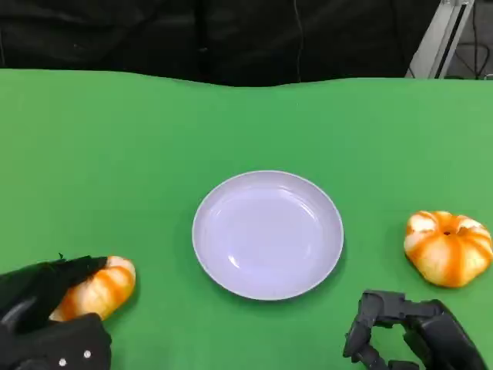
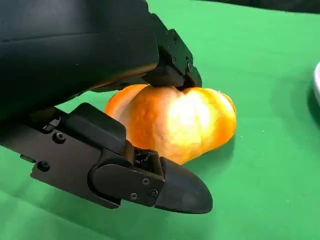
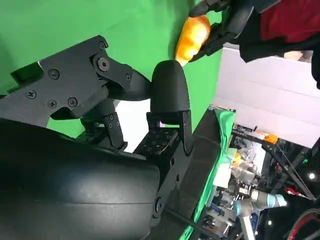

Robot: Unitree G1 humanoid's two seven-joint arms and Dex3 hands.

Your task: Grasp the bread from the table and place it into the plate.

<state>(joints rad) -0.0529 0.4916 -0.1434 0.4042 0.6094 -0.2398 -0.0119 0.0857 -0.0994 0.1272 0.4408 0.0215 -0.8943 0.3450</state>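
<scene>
An orange-and-white bread roll (image 1: 98, 291) lies at the table's near left. My left hand (image 1: 42, 308) reaches around it from the near side. In the left wrist view the fingers (image 2: 172, 60) stand open around the roll (image 2: 177, 122) and the thumb (image 2: 170, 187) lies under its near side. The white plate (image 1: 219, 254) sits in the middle of the table with nothing in it. My right hand (image 1: 404, 327) hovers near the front edge at the right, fingers bent and closed, holding nothing. The right wrist view catches the left hand with its roll (image 3: 192, 35) far off.
A second, pumpkin-shaped orange bread (image 1: 448, 247) lies right of the plate, just beyond my right hand. Green cloth (image 1: 115, 154) covers the whole table, and a dark backdrop stands behind its far edge. A person's red sleeve (image 3: 290, 20) appears past the table.
</scene>
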